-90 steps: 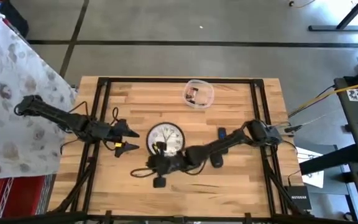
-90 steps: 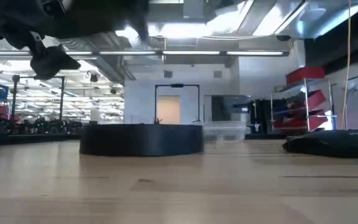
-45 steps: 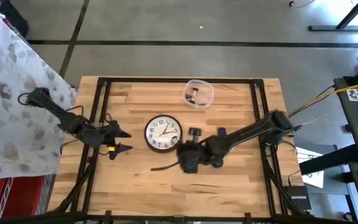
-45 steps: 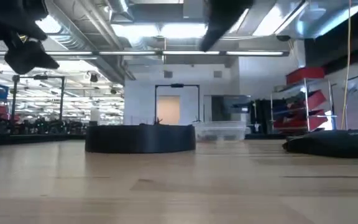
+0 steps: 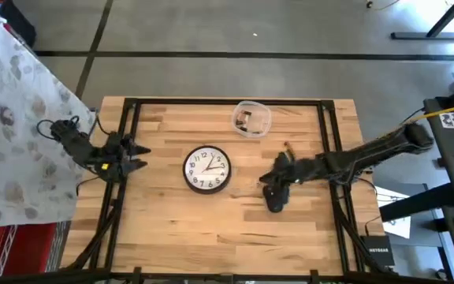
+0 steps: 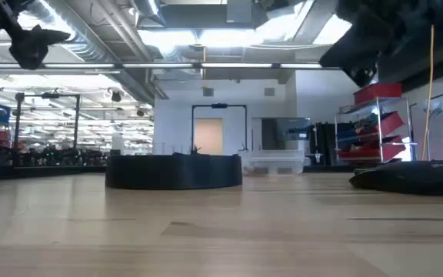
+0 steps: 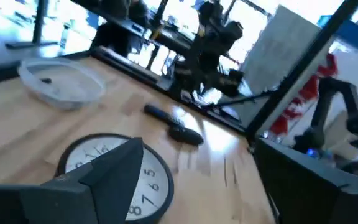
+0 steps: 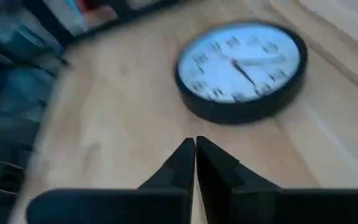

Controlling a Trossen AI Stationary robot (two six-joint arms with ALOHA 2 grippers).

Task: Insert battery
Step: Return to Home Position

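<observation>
Even overhead light is falling on the worktop (image 5: 180,229), leaving only faint shadows around the wall clock (image 5: 207,170). In the low view, ceiling lights (image 6: 198,35) are glaring and washing out white. From the left wrist, glare is streaking across the wood.

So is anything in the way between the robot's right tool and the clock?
Nothing visible is. Only bare wooden table lies between the right tool and the clock, which lies face up. The dark object near the tool sits off to the side, not between them.
</observation>
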